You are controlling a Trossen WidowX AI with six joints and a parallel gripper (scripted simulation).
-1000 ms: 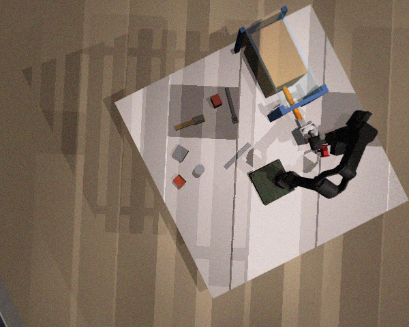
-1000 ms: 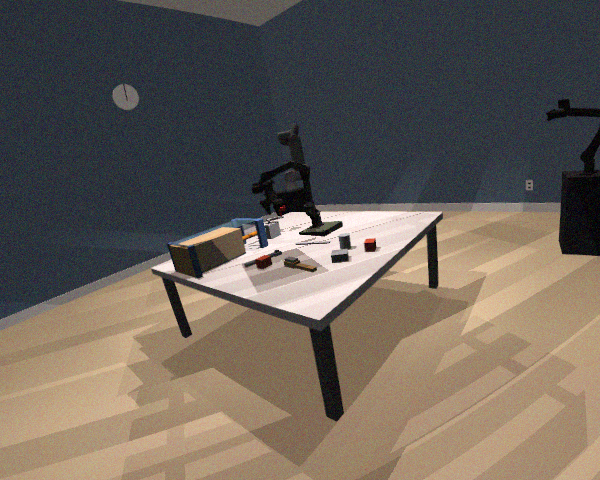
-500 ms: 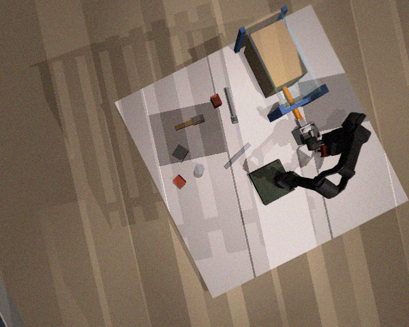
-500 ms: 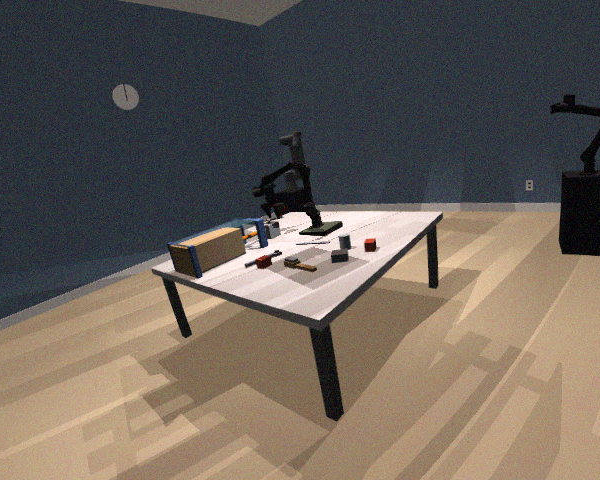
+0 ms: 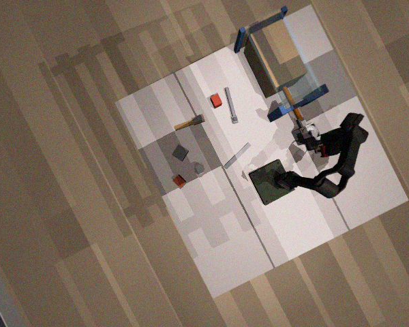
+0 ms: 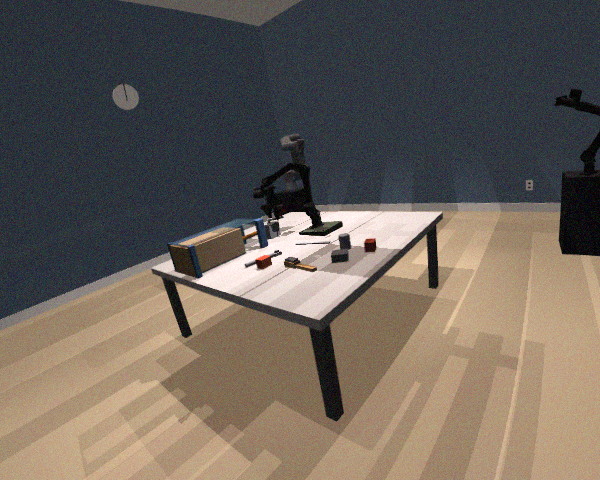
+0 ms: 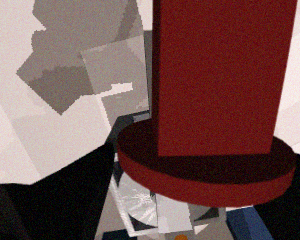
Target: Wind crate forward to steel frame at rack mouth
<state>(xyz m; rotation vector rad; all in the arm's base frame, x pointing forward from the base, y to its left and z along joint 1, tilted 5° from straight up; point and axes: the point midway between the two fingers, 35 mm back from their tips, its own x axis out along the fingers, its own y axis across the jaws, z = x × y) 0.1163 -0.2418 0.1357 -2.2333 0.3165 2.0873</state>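
Note:
The tan crate (image 5: pixel 285 49) (image 6: pixel 217 248) sits flat in the clear-panelled cubby, its front a gap behind the blue frame (image 5: pixel 275 114) (image 6: pixel 261 232) at the mouth. An orange strap (image 5: pixel 290 98) (image 6: pixel 250 235) (image 7: pixel 181 237) runs from it to the grey winch (image 5: pixel 300 135) (image 6: pixel 273 228) (image 7: pixel 137 200). The handle's red grip (image 5: pixel 324 151) (image 7: pixel 217 75) stands beside the winch at the end of its crank; the key and hole are hidden. My gripper (image 5: pixel 317 146) (image 6: pixel 275 211) (image 7: pixel 167 144) is partly open, its fingers on both sides of the grip's round flange. Contact cannot be told.
A green base plate (image 5: pixel 261 188) (image 6: pixel 328 228) carries the arm. Left of the winch lie a grey bar (image 5: pixel 236 155), a wrench (image 5: pixel 230 103), a mallet (image 5: pixel 189 122), red blocks (image 5: pixel 216 100) (image 5: pixel 178 180), a dark block (image 5: pixel 180 152) and a grey cylinder (image 5: pixel 198 167).

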